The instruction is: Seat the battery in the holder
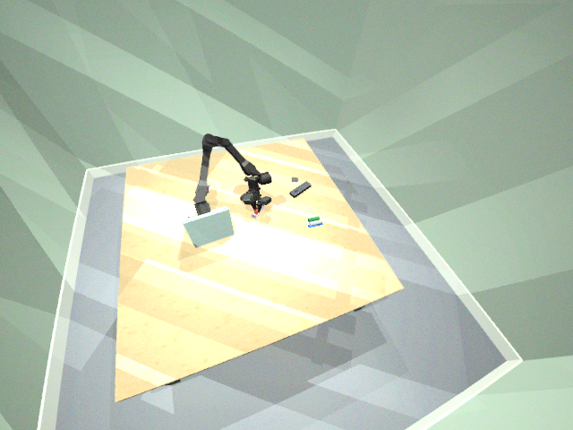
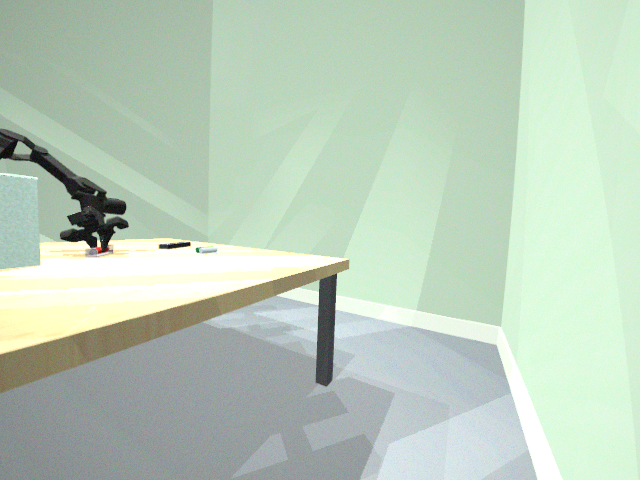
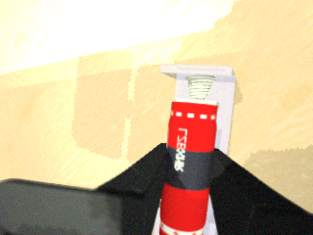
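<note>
A red battery point(image 3: 188, 206) point(image 1: 255, 212) with a dark band lies over the pale holder point(image 3: 225, 113) point(image 1: 253, 216) point(image 2: 93, 254). In the wrist view its near-spring end sits just at the spring point(image 3: 201, 87), and its body leans slightly across the holder's long axis. My gripper point(image 3: 188, 153) point(image 1: 257, 210) point(image 2: 99, 249) is shut on the battery around the dark band, low over the table. The lip end of the holder is cut off at the bottom of the wrist view, so the terminal end and lip are hidden there.
A pale green box point(image 1: 209, 227) point(image 2: 19, 222) stands near the arm's base. A black remote point(image 1: 300, 189) point(image 2: 174, 244) and a small grey block point(image 1: 295, 179) lie farther off. Green point(image 1: 313, 219), white and blue point(image 1: 315, 225) cylinders lie to the right on the table point(image 1: 259, 314).
</note>
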